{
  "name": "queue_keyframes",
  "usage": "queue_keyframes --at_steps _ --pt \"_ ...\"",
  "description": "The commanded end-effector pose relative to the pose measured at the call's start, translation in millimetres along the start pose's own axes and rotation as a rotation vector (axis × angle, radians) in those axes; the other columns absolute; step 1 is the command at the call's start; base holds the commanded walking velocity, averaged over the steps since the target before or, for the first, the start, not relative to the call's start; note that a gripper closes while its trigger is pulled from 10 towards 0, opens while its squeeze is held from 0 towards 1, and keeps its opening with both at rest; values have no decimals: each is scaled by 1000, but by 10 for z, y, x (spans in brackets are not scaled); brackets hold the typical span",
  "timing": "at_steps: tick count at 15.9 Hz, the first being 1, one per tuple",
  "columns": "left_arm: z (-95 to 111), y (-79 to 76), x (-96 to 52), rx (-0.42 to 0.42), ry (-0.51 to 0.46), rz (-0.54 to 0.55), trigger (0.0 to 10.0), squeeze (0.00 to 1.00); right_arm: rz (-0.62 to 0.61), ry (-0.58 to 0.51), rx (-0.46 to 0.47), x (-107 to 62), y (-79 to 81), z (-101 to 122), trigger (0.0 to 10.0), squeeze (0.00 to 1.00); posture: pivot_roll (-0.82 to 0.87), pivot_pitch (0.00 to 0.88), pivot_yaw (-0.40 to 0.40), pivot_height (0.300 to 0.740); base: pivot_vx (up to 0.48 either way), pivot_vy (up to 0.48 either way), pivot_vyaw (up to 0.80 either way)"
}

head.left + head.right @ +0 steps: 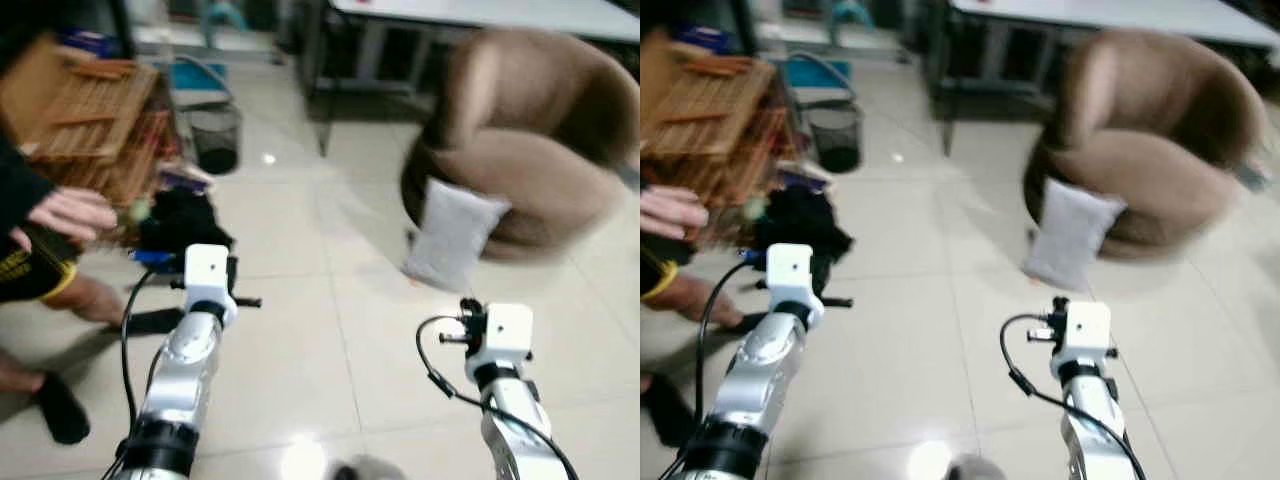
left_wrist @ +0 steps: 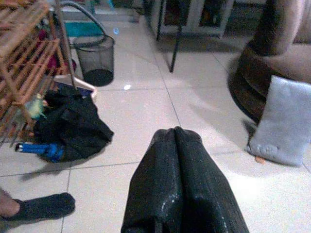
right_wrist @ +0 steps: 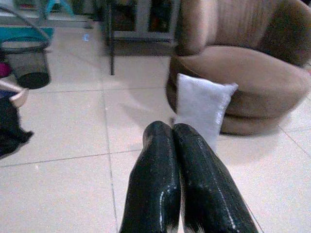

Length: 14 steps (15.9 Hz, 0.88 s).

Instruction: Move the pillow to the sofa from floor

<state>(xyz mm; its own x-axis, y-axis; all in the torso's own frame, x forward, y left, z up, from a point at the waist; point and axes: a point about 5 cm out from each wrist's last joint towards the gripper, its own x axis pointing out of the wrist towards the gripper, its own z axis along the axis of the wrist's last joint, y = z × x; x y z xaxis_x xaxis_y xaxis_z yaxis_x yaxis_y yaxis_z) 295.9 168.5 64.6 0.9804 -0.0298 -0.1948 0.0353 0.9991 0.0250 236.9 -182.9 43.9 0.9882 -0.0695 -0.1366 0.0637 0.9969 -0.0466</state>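
Both grippers, left (image 2: 176,141) and right (image 3: 172,133), fingers pressed together, empty; grey rectangular fabric pillow (image 3: 201,109) upright on floor, leaning against brown round sofa (image 3: 252,73).

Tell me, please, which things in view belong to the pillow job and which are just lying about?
For the job: grey pillow, leaning against the brown sofa; both grippers, left and right, jaws shut.

Lying about: mesh bin, wooden rack, black clothing, table.

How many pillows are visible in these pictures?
1. The grey pillow stands on the floor, leaning against the front of the brown sofa. Others may be hidden behind it.
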Motion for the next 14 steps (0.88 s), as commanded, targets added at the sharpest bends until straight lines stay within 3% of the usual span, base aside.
queue_keyframes --at_steps 1,3,4,5,6,14 --pt "-1 -105 6 -17 0 -27 10000 0 -16 11 -15 -23 -78 -20 10000 0 -35 62 -60 740 0 0 -800" --pt "-36 -89 24 82 38 7 10000 0 -6 31 -42 -4 -59 -38 10000 0 -32 61 -62 740 0 0 0" --pt "-39 -90 23 92 31 12 10000 0 -2 29 -46 -7 -50 -32 10000 0 -33 62 -61 740 0 0 0" --pt "-40 -99 12 87 27 7 10000 408 -19 38 -46 -4 -71 -37 10000 1000 -34 64 -63 740 0 0 0" --pt "-40 -95 3 86 23 11 10000 1000 -27 38 -53 -10 -91 -37 10000 1000 -35 68 -67 740 0 0 0" --pt "-40 -141 13 69 29 -20 10000 1000 -30 27 -46 -32 -81 -10 10000 1000 -46 87 -62 740 0 0 0"
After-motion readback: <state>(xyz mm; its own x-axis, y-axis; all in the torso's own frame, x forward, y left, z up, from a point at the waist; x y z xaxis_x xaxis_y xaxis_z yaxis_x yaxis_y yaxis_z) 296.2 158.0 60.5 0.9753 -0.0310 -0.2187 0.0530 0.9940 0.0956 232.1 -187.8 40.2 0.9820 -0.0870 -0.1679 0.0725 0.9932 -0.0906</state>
